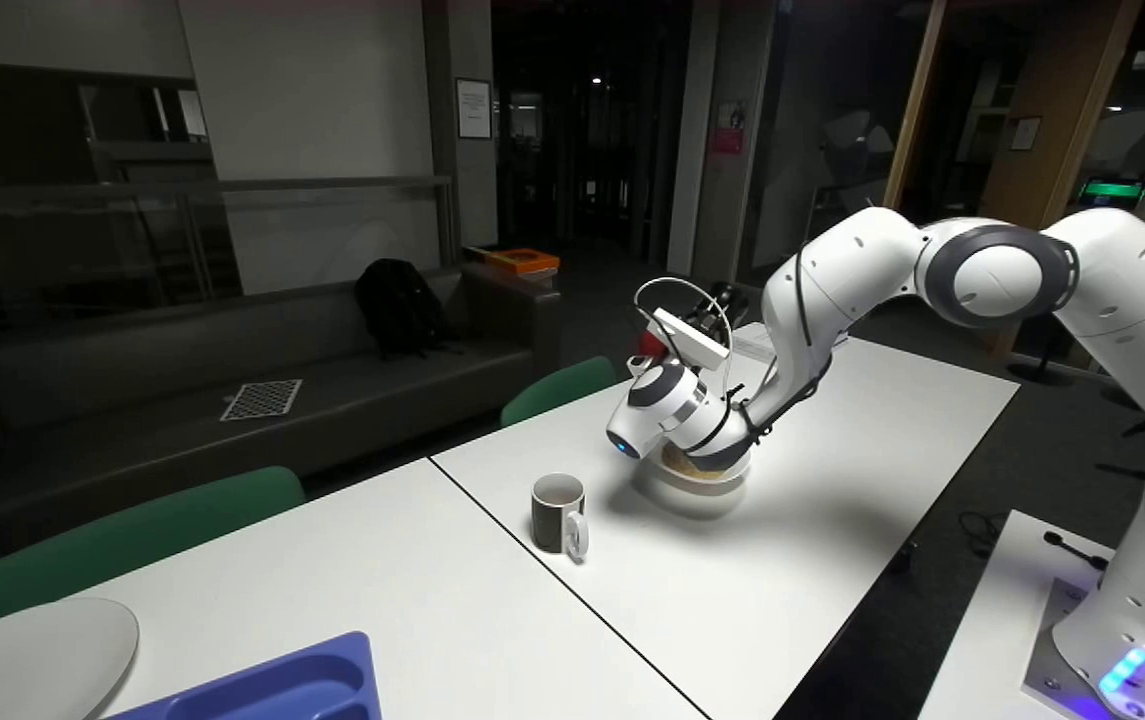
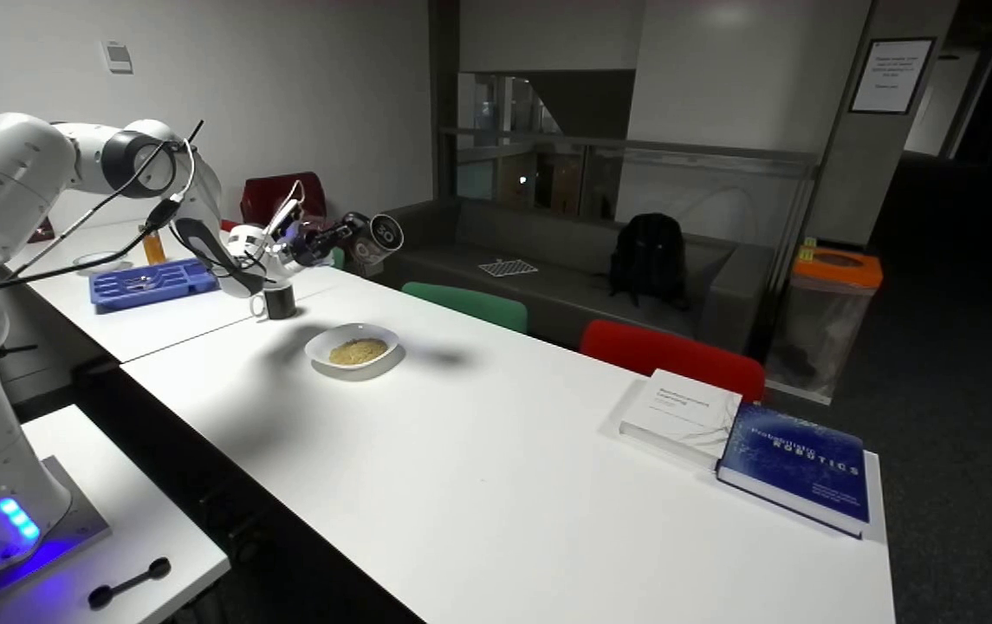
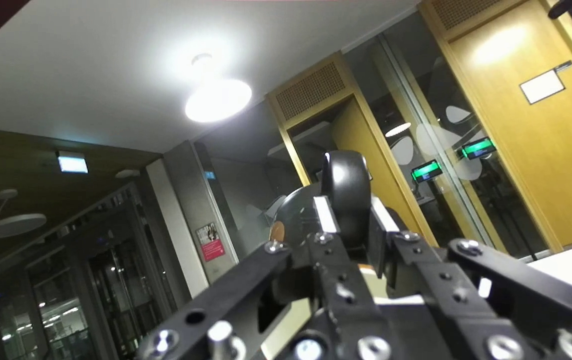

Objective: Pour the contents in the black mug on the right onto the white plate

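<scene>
one rectangular blue hardback book (image 2: 799,464) reads "probabilistic robotics"; black metal gripper (image 3: 349,215) pinches glossy black cylindrical mug (image 2: 377,241), marked "30", by its handle (image 3: 347,185).

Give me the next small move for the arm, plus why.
I'd probably rotate the black mug toward upright, without opening the gripper. A heap of tan contents already lies in the white plate, and the mug is tipped over, pinched by its handle. Whether any is left inside, I can't tell.
</scene>
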